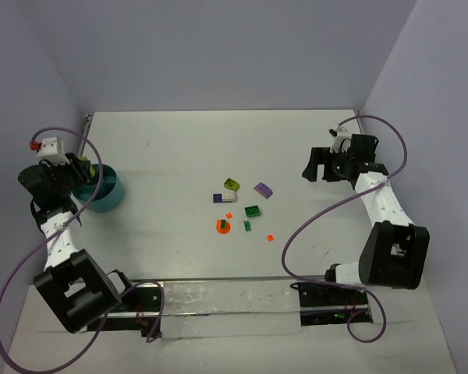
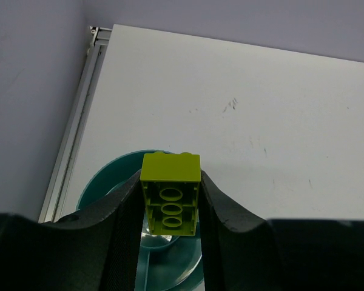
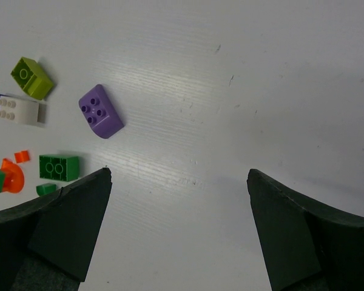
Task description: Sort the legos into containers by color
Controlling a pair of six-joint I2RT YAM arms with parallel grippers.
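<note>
Left gripper [image 2: 170, 209] pinches lime brick [image 2: 170, 168] — bowl [image 2: 103, 185] right under it, near table [image 2: 261, 121] left edge. Right gripper [image 3: 179, 182] wide, empty.

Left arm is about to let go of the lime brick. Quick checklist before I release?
1. Lime green plastic brick gripped between the left fingers: ok.
2. Brick positioned above the round teal bowl: ok; the wrist view shows the bowl right behind it.
3. Correct compartment underneath: cannot tell; the brick and fingers hide the bowl's inside.
4. Right fingers open, empty and far from the bowl: ok.
5. Loose pieces such as the purple sloped brick lie mid-table, clear of the drop: ok.
</note>
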